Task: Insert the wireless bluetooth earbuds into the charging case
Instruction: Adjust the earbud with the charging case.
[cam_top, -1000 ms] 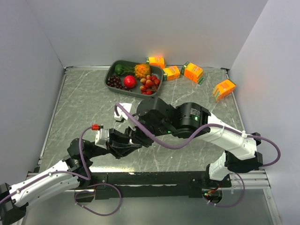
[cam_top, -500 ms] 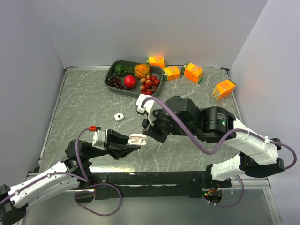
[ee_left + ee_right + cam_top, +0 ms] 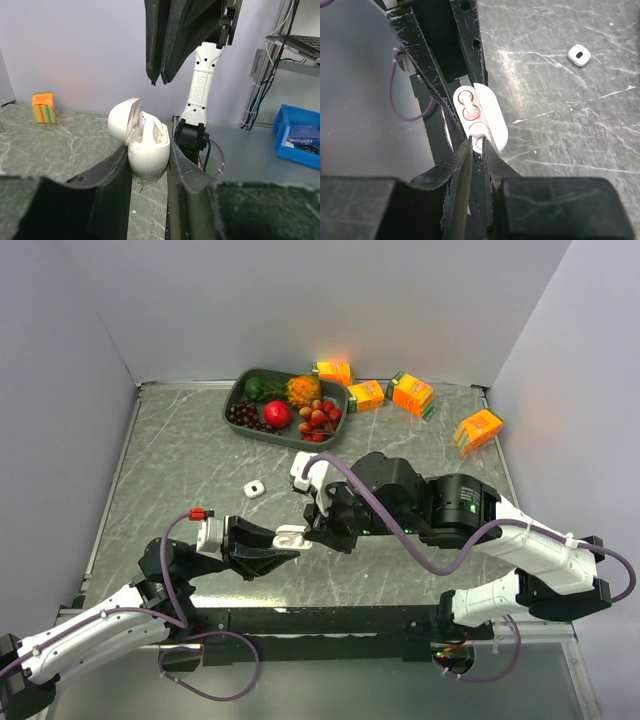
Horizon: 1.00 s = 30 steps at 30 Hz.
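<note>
- My left gripper (image 3: 148,150) is clenched on the lower half of the charging case (image 3: 487,115). It holds the case off the surface (image 3: 180,460) with the lid swung open.
- My right gripper (image 3: 477,141) hangs just above the open case, tips pointing down at the socket nearer to it. The fingers are drawn almost together with only a thin slit between them. I cannot tell whether an earbud is pinched there or nothing at all.
- Inside the case, the socket farther from my right gripper shows a reddish ring and has a white, stem-like piece in it. The nearer socket has something white in it (image 3: 479,131), possibly an earbud already seated, but my own fingers partly hide it.
- I see no loose earbuds lying around the case. Well away from it on the surface sits a small white square piece (image 3: 254,488) with a dark spot. I cannot say what it is.
- I judge an earbud to be very light, hard, smooth and slippery. I would pinch it gently across its body or stem, since too much squeeze would shoot it out.
- The glossy, rounded case could twist in my left grip, so any push into a socket should go straight down.
</note>
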Each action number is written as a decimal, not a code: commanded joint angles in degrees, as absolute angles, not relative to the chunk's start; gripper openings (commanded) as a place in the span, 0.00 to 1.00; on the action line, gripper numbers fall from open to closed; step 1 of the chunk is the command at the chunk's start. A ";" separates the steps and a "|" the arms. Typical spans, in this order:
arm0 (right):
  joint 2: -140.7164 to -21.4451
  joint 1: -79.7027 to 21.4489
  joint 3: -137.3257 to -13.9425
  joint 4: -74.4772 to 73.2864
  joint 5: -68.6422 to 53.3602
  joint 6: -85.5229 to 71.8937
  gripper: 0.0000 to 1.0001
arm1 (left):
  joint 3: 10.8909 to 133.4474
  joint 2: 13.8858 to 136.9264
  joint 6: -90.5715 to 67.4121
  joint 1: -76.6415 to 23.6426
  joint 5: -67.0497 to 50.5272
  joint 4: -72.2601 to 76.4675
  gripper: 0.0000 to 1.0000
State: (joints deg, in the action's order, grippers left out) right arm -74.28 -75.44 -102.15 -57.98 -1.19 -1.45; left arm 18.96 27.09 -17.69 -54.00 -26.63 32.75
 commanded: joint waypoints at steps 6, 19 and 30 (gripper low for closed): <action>-73.48 -75.32 -100.90 -56.34 -1.58 -2.11 0.10 | 20.21 26.89 -18.02 -54.23 -25.93 35.68 0.01; -75.06 -75.41 -100.64 -56.43 -0.70 -2.37 0.22 | 20.48 26.37 -18.02 -54.23 -26.10 35.51 0.01; -73.83 -75.32 -98.70 -54.67 -2.11 -3.25 0.35 | 20.22 26.10 -18.90 -54.23 -26.98 37.09 0.01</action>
State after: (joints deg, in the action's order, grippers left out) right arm -75.35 -75.44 -99.48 -56.73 -1.93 -2.37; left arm 18.96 26.72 -17.87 -54.00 -26.57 33.15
